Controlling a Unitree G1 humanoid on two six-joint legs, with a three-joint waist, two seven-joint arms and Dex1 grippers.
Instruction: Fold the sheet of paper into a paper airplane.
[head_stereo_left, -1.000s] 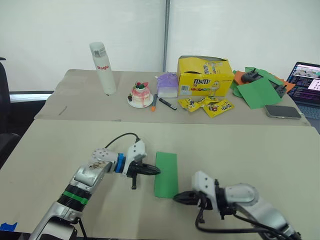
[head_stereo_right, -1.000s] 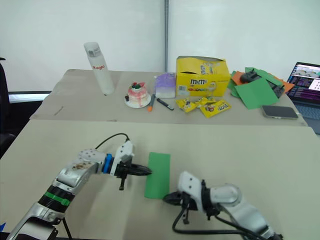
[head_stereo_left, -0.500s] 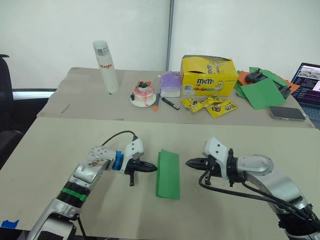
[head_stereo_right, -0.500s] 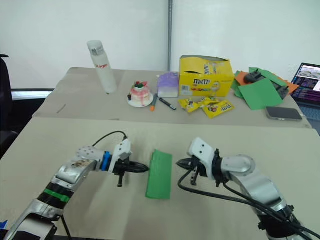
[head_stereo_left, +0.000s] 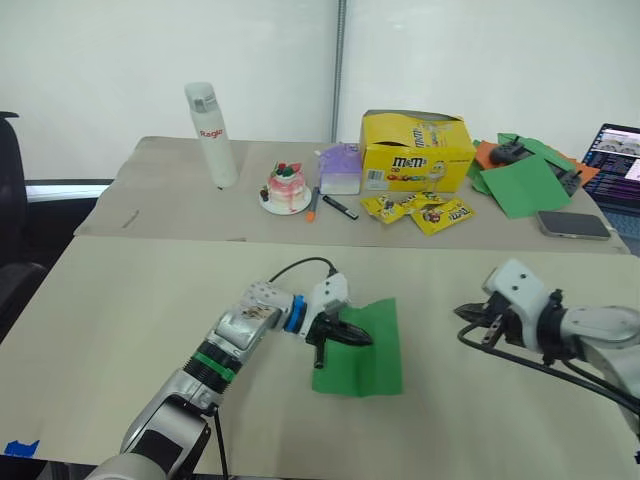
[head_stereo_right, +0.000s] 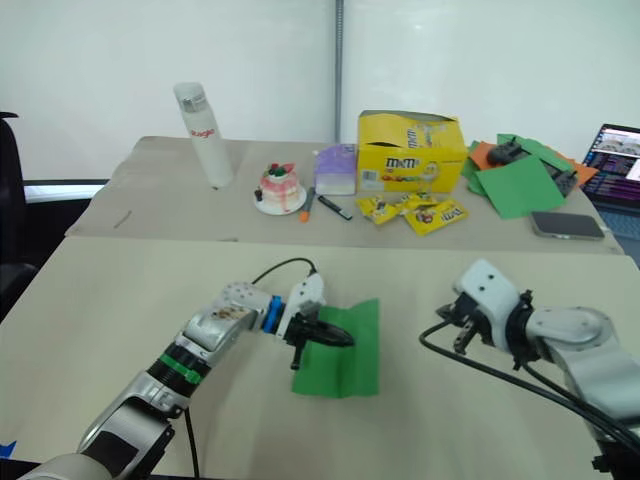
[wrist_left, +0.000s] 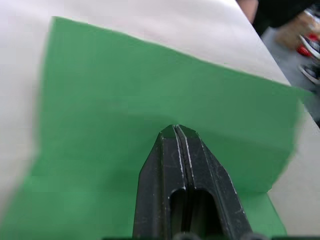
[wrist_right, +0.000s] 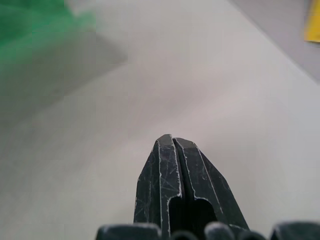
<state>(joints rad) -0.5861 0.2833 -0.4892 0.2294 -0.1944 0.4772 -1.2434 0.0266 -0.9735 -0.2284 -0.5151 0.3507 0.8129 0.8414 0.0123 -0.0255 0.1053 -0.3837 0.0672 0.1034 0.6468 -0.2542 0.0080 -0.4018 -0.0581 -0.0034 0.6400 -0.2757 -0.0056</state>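
The sheet of paper (head_stereo_left: 370, 345) is bright green and lies partly unfolded on the near table, a crease running along its middle and its right half lifted a little. My left gripper (head_stereo_left: 362, 340) is shut, its tips resting on the sheet near the crease; the left wrist view shows the closed fingers (wrist_left: 177, 150) over the green paper (wrist_left: 125, 100). My right gripper (head_stereo_left: 462, 312) is shut and sits well to the right of the sheet, above the bare table. In the right wrist view its fingers (wrist_right: 172, 160) are pressed together, with a blurred corner of the green sheet (wrist_right: 30, 25) beyond.
On the far table stand a white bottle (head_stereo_left: 210, 135), a small cake (head_stereo_left: 283, 187), a yellow M&M's box (head_stereo_left: 415, 150) with candy packets (head_stereo_left: 425, 210), larger green and orange sheets (head_stereo_left: 520, 180), a phone (head_stereo_left: 573, 225) and a laptop (head_stereo_left: 615, 165).
The sheet has opened from a narrow folded strip into a wider creased one. My left gripper has moved right onto it. My right gripper has drawn away to the right.
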